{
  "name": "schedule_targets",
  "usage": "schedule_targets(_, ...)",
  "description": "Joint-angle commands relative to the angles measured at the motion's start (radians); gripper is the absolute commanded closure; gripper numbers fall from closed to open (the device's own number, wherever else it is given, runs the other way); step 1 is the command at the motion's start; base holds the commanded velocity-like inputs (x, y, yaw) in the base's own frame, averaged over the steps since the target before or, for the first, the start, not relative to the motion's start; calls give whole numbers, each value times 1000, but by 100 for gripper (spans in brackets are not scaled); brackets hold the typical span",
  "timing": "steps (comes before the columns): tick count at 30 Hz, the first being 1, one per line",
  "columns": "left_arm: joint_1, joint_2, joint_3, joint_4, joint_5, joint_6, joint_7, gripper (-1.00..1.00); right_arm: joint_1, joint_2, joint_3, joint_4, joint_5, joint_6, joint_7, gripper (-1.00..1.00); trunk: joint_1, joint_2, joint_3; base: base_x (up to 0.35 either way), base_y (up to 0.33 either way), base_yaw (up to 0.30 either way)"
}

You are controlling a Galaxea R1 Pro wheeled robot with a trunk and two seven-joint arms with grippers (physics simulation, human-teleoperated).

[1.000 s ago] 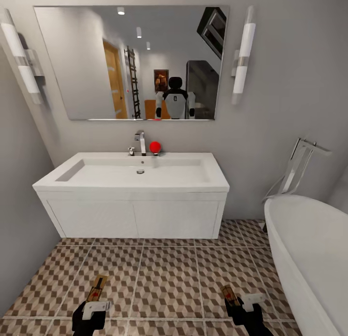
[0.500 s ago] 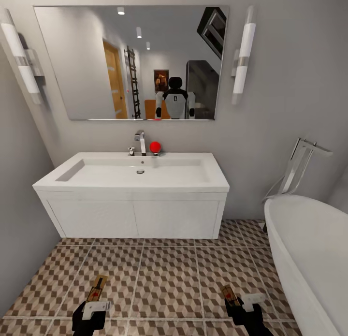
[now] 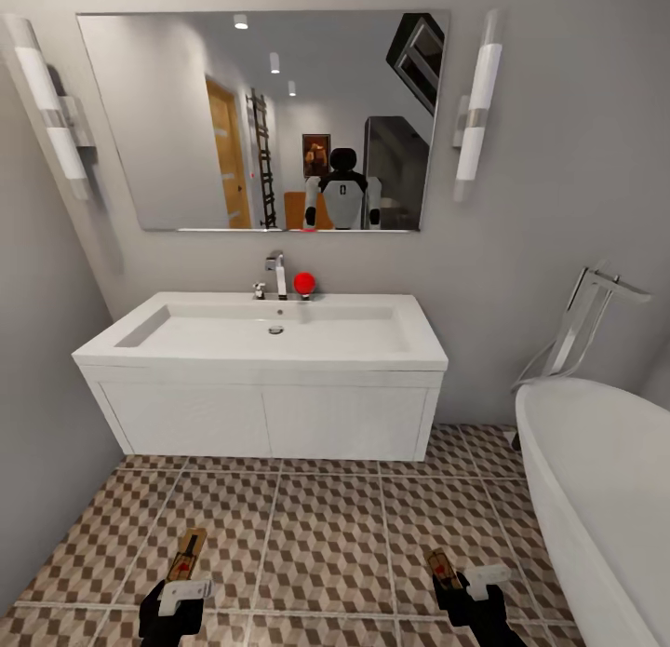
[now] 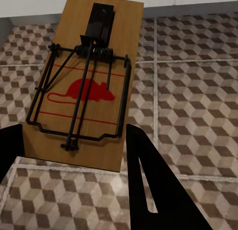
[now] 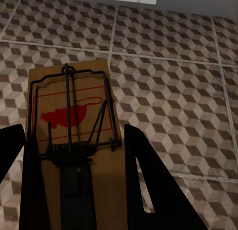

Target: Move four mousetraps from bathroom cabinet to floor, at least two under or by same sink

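a bathroom seen from the robot's head. a wide white bathroom sink (image 3: 270, 335) with a chrome tap (image 3: 276, 276) sits on a white wall-hung vanity (image 3: 265, 419) against the far grey wall. a small red ball (image 3: 303, 283) rests on the sink's back ledge just beside the tap. above hangs a large mirror (image 3: 186, 116) showing the robot's own reflection, with a tube lamp on the wall at each side. the curved rim of a white bathtub (image 3: 596, 498) fills the right edge, with a chrome floor-standing tap (image 3: 582, 321) behind it.

the bathroom floor (image 3: 326, 526) is tiled in a brown, beige and white cube pattern and stretches from under the vanity to the robot.

low in the head view, the left gripper (image 3: 179, 586) is clamped on one mousetrap (image 3: 188, 554), which sticks forward above the tiles toward the sink. from the left wrist, this mousetrap (image 4: 84, 86) shows a tan board, black wire spring and a red mouse print, pinched between the dark fingers (image 4: 148, 190).

the right gripper (image 3: 462, 584) likewise grips a second mousetrap (image 3: 441, 568), also pointing forward above the floor, well apart from the first. from the right wrist, that second mousetrap (image 5: 74, 135) lies between the dark fingers (image 5: 144, 185), its red mouse print facing up, with cube-pattern tiles beneath.

both traps are held in front of the vanity, not under it.
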Motion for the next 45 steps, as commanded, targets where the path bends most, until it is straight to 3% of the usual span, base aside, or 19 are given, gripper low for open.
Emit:
schedule_targets(1,-1,-1,-8,3,-5,-3,12,100,-1,-1,2,1,4,-3,0,100,0,-1,-1,0,0,8)
schedule_targets(10,-1,-2,-8,3,-5,2,12,100,-1,-1,2,1,4,-3,0,100,0,-1,-1,0,0,2)
schedule_targets(12,-1,-2,-8,3,-5,23,11,100,-1,-1,2,1,4,-3,0,100,0,-1,-1,0,0,0)
schedule_targets(13,-1,-2,-8,3,-5,70,9,100,-1,-1,2,1,4,-3,0,100,0,-1,-1,0,0,0)
schedule_targets(16,-1,-3,-8,2,-5,92,8,100,-1,-1,2,1,4,-3,0,100,0,-1,-1,0,0,0)
schedule_targets(28,0,-7,-8,-2,-6,100,8,100,-1,1,3,-2,5,-2,0,100,0,-1,-1,2,0,0)
schedule_targets(33,0,-25,-7,-6,-7,111,9,100,-1,1,8,-31,8,13,-9,100,0,-1,-1,3,0,0)
schedule_targets(36,1,-32,-5,-41,-8,217,9,100,-1,16,10,-98,31,67,-41,100,0,-1,-1,0,0,0)
schedule_targets(38,1,-23,-4,-151,-9,368,9,100,-1,43,11,-172,67,150,-69,100,0,-1,-1,0,0,0)
schedule_targets(40,1,2,-4,-277,-9,486,10,100,-2,60,11,-230,93,207,-80,100,0,-1,-1,0,0,0)
schedule_targets(45,1,58,-2,-525,-10,686,26,100,-7,94,11,-291,118,287,-86,100,0,-1,-1,0,0,0)
